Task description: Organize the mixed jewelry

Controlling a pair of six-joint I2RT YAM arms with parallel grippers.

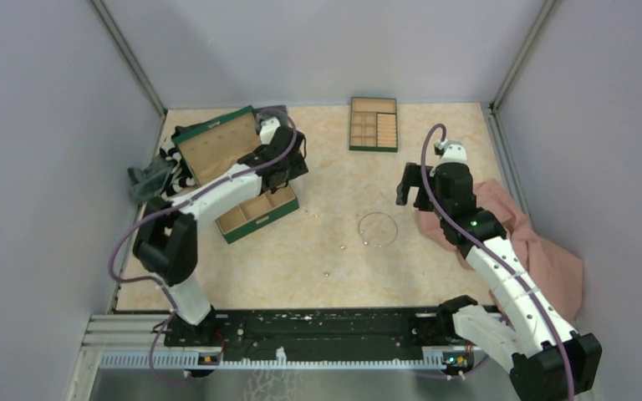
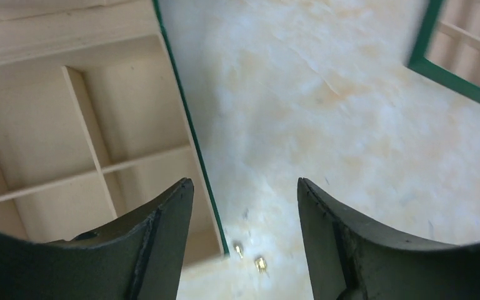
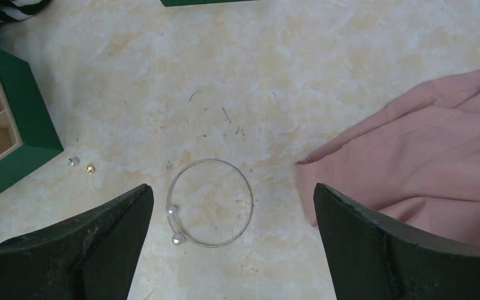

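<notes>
The mixed jewelry lies on the marbled tabletop. A thin silvery hoop (image 1: 378, 229) with two pearl ends (image 3: 177, 239) is below my right gripper (image 3: 232, 187), which hangs open and empty over it (image 1: 408, 185). Two small gold pieces (image 2: 261, 264) sit just outside the corner of the green box (image 2: 190, 128), beneath my left gripper (image 2: 244, 182). That gripper is open, with nothing between its fingers, at the box's right end (image 1: 288, 167). More gold specks (image 1: 343, 246) dot the table left of the hoop. The right wrist view shows two gold specks (image 3: 89, 169) near the box.
The green box (image 1: 255, 213) with tan compartments stands open at the left, its lid (image 1: 217, 146) raised. A second compartment tray (image 1: 374, 124) lies at the back centre. Pink cloth (image 1: 535, 242) covers the right side, under my right arm. Striped cloth (image 1: 167, 163) lies behind the box.
</notes>
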